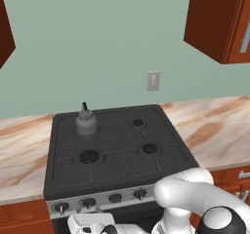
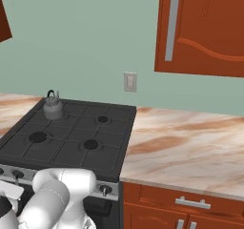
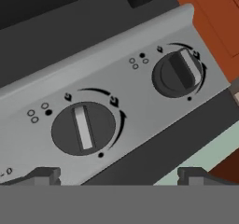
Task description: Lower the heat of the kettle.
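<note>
The kettle (image 1: 86, 123) sits on the stove's (image 1: 161, 160) back-left burner. The claw (image 3: 119, 174) hangs wide open and empty below the front panel, with the nearer knob (image 3: 83, 128) just ahead between its tips, white bar running away from them. Which knob feeds that burner is hard to read (the dot marks are tiny), and the second knob (image 3: 177, 73) lies off to one side.

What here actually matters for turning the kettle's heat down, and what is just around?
Part of the job:
kettle on the stove's back left burner
stove knobs
open end effector facing the knobs

Just around:
marble counter
wall outlet
upper cabinets
</note>
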Robot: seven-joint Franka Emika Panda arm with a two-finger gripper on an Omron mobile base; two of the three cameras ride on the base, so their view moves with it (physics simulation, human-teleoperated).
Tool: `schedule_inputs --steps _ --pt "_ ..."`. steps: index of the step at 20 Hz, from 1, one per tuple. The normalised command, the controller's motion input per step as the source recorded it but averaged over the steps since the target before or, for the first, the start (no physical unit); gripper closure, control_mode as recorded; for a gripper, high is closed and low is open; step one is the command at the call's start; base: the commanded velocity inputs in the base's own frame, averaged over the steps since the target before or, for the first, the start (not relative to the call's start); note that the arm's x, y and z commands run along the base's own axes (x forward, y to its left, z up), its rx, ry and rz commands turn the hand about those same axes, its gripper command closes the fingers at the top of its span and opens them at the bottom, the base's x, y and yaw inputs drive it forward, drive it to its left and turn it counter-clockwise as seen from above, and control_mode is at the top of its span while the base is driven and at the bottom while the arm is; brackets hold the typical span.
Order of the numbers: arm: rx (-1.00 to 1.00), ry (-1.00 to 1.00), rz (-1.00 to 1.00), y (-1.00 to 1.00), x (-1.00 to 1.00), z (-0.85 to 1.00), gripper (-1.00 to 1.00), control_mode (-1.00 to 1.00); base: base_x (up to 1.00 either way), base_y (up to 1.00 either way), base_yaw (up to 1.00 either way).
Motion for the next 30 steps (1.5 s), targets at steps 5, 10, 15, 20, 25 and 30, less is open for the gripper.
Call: schedule_inputs --steps 5,10,15,20,25,30 --pt "0.02 0.0 0.0 -0.08 0.04 0.0 -1.0 -1.0 0.0 0.0 0.0" --pt "0.0 0.01 -0.01 0.0 0.18 -0.01 -1.0 -1.0 0.0 0.0 0.0" --pt "0.0 0.0 0.0 0.0 0.11 -0.13 -1.0 -1.0 0.0 0.0 0.0" --pt "0.0 0.0 0.0 0.0 0.04 -0.2 -1.0 -1.0 0.0 0.0 0.0" --pt "0.0 0.0 0.0 0.0 0.11 -0.09 -1.0 -1.0 0.0 0.0 0.0" --pt "0.0 0.0 0.0 0.0 0.11 -0.1 -1.0 -1.0 0.0 0.0 0.0"
